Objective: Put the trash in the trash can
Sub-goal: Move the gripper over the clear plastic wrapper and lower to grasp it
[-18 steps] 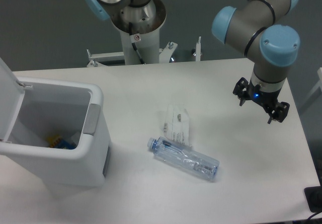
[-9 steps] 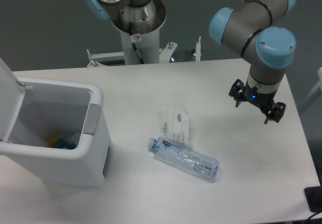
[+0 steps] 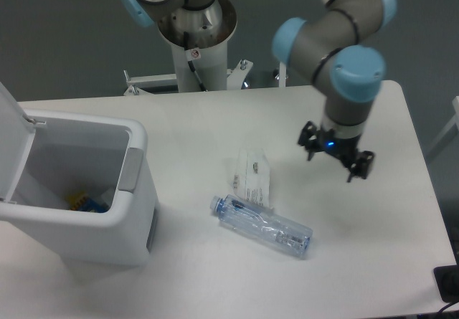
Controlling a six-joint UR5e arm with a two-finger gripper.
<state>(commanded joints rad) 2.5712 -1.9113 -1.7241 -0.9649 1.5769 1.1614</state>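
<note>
Gripper (image 3: 336, 157) hanging over the white table (image 3: 215, 125), fingers spread apart with nothing between them, off to the right of the trash. Clear bottle (image 3: 262, 226) lying on its side mid-table, blue cap pointing left, with the thin see-through packet (image 3: 252, 178) flat just above it, looks like touching. Trash can (image 3: 86, 211) at the left edge, well apart from both, lid (image 3: 11, 140) flipped open, something blue and yellow down inside
</note>
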